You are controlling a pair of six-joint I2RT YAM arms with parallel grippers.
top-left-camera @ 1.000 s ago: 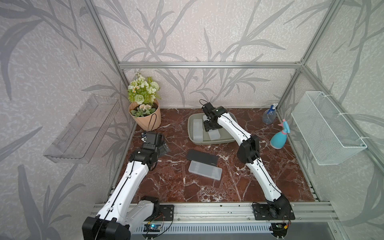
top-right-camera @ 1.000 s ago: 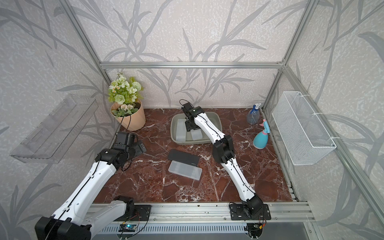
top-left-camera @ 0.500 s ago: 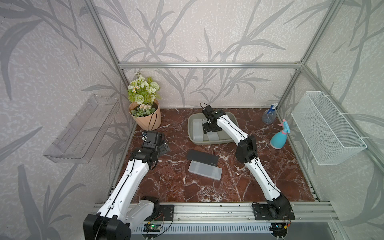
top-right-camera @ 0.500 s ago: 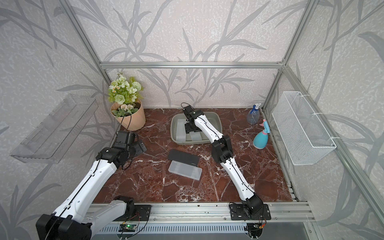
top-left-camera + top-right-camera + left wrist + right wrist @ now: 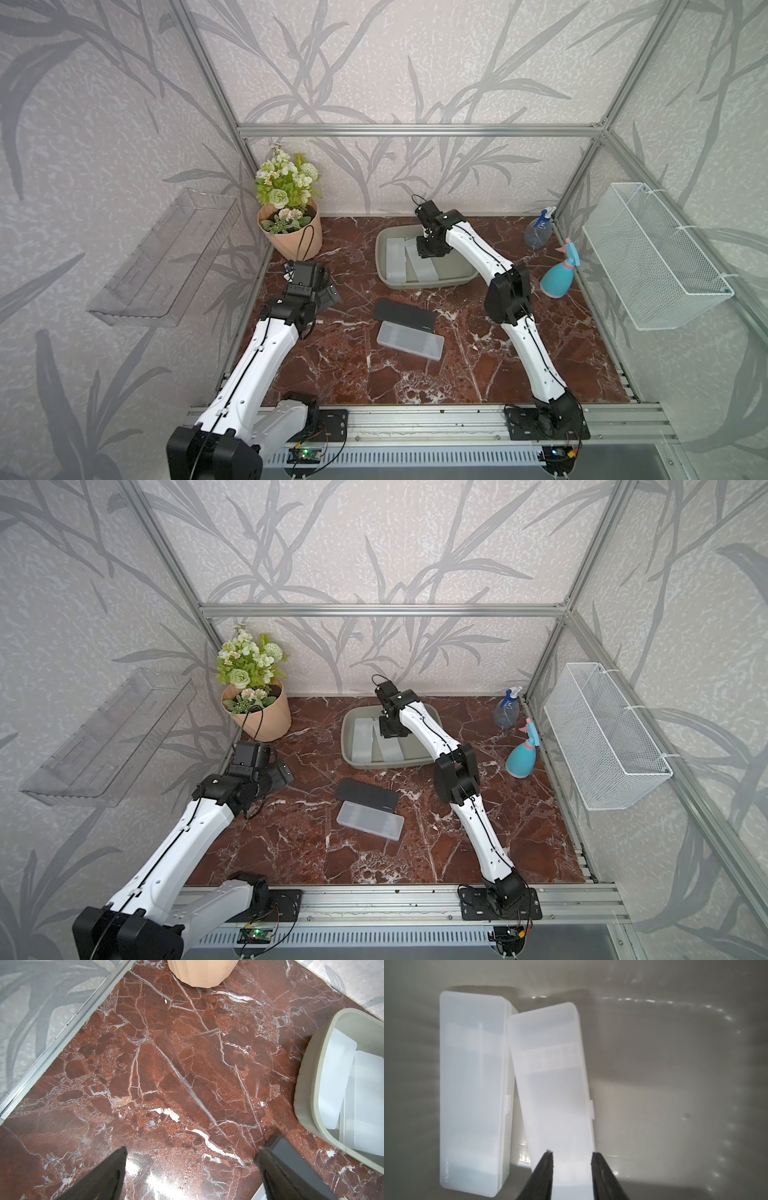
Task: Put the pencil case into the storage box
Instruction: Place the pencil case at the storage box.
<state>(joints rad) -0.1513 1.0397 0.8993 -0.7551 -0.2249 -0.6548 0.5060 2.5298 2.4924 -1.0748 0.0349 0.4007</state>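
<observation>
The right pincer [image 5: 572, 1154] is closing on nothing above the tilted pencil case [image 5: 550, 1084], the left pincer [image 5: 191, 1151] released; retreating now would leave it in the storage box [image 5: 675, 1064].

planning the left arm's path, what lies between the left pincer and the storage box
Only bare red marble tabletop. The left wrist view shows it running unbroken from the left pincer to the storage box; both top views agree.
</observation>
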